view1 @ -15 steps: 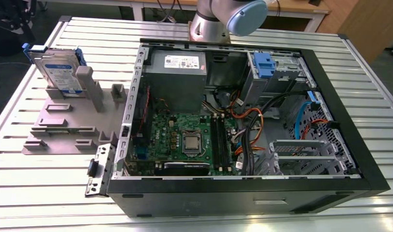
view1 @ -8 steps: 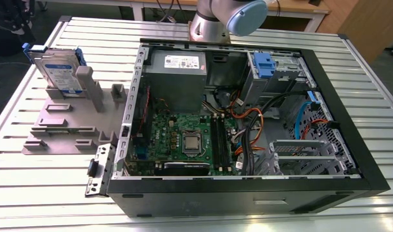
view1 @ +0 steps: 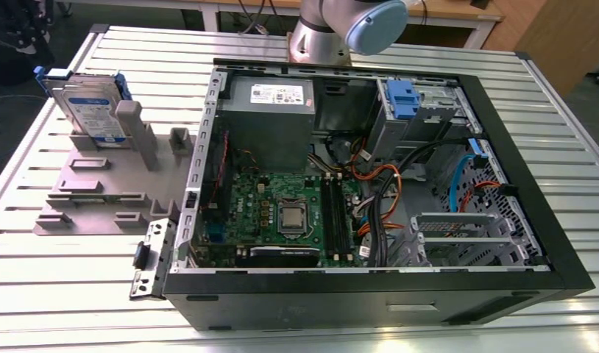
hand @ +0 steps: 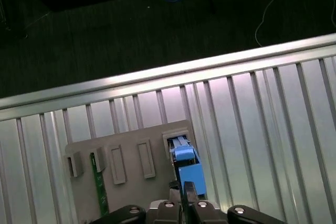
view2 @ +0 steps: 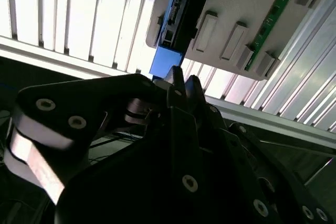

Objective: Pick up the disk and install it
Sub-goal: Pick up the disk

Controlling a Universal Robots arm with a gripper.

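Disk standing on edge in a slot of the grey fixture, at the exterior view's left. The fixture lies on the slatted metal desk, just beside the open computer case. In the exterior view the disk's white-and-blue label faces the camera, and its blue carrier frame wraps the edges. The robot arm rises behind the case, at the far side of the desk.

In both wrist views the disk shows edge-on in its slot, with the blue end of its frame turned toward the tool. The tool hangs over that blue end, lined up with it and apart from it. The disk rests wholly in the fixture.

The tool is clenched: in the second wrist view its two black fingertips meet with no gap, and nothing is held between them. A green memory stick stands in another slot of the same fixture, well apart from the disk.
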